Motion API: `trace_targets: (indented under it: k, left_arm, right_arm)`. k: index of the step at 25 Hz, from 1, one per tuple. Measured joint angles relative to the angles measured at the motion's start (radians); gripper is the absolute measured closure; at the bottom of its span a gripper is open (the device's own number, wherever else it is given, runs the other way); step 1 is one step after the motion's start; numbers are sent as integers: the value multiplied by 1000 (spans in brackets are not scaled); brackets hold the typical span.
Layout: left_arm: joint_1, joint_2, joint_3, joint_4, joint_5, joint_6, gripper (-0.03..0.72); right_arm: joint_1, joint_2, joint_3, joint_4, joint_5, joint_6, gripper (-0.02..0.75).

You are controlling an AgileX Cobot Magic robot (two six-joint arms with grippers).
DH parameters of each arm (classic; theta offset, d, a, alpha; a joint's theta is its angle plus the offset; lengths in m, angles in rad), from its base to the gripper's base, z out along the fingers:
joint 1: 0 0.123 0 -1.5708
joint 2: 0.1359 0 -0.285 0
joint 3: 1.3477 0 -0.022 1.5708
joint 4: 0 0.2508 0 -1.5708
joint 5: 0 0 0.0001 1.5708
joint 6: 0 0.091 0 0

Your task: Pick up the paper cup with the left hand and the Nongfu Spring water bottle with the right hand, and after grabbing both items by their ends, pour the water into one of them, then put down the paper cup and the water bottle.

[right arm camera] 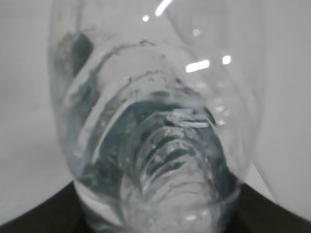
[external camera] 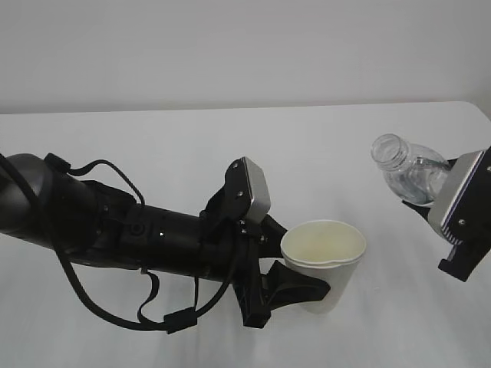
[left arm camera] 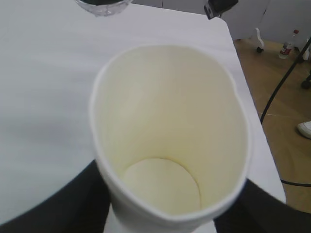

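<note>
As the pour nears, the left hand [external camera: 295, 268] pinches the paper cup [external camera: 324, 261] at near centre, squeezing its rim oval and its inside dry, while the right hand [external camera: 445, 201] clamps the Nongfu Spring water bottle [external camera: 406, 170] aloft at far right, mouth tilted leftward. The neck should likely sit over the cup before tipping slowly.

A plain white table [external camera: 153, 146] carries the scene, its surface smooth and matte.
</note>
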Motion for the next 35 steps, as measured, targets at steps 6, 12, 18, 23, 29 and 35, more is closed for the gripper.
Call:
trace_targets:
  k: [6, 12, 18, 23, 29, 35]
  left_arm:
    - [0, 0, 0, 0, 0, 0, 259]
    - [-2, 0, 0, 12, 0, 0, 259]
    - [-4, 0, 0, 18, -10, 0, 259]
    - [-4, 0, 0, 20, -30, 0, 259]
    - [-4, 0, 0, 22, -30, 0, 259]
    - [-4, 0, 0, 22, -30, 0, 259]
  right_arm:
    - [0, 0, 0, -2, -6, -47, 346]
    - [0, 0, 0, -2, -6, -114, 346]
    - [0, 0, 0, 0, -9, -176, 328]
    - [0, 0, 0, 2, -8, -212, 335]
    - [0, 0, -2, 3, -10, -236, 344]
    - [0, 2, -2, 0, -14, -237, 346]
